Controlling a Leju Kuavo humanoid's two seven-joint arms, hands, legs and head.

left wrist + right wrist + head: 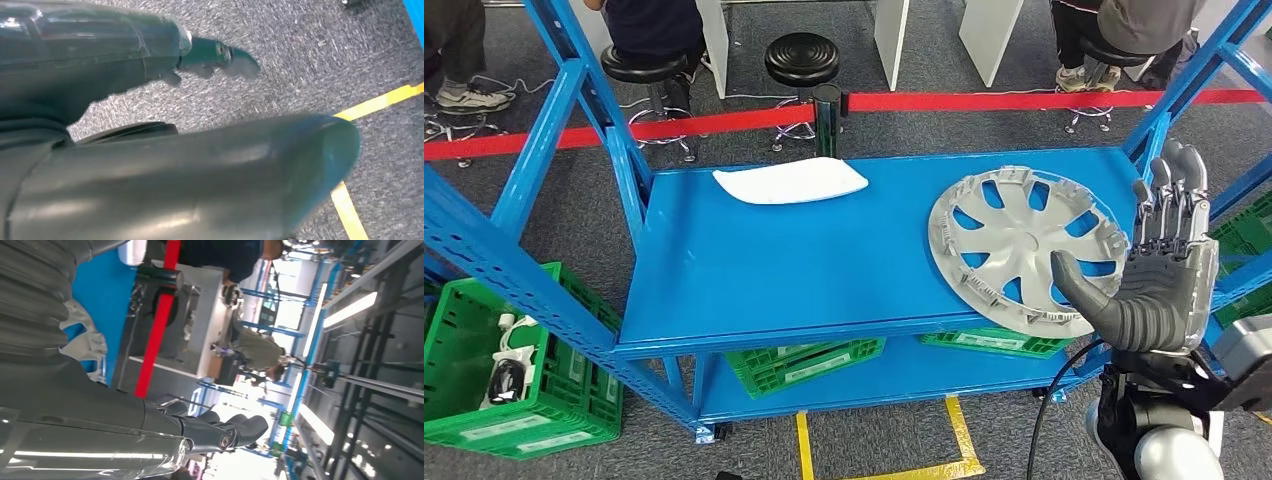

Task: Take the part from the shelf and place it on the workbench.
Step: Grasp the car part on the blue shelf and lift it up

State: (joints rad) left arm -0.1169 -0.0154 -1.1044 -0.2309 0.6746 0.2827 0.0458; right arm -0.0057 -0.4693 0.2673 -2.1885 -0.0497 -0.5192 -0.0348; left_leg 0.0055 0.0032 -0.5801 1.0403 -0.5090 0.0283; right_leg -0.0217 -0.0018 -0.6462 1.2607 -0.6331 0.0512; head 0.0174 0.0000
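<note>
A silver wheel cover [1024, 245] lies flat on the right half of the blue shelf [774, 270], its near rim at the front edge. A white curved panel [792, 181] lies at the shelf's back edge. My right hand [1159, 285] is raised at the shelf's right front corner, fingers straight up and apart, thumb reaching over the wheel cover's near rim, holding nothing. In the right wrist view that hand [125, 435] has its fingers stretched out, with a bit of the wheel cover [85, 335] behind it. My left hand [150, 165] hangs over grey carpet with nothing in it.
Green crates [514, 370] stand on the floor at left and under the shelf [804, 362]. Blue slanted struts [544, 150] frame both shelf ends. Behind run a red barrier tape [984, 100], black stools [801, 58] and seated people [1124, 25]. Yellow tape [964, 440] marks the floor.
</note>
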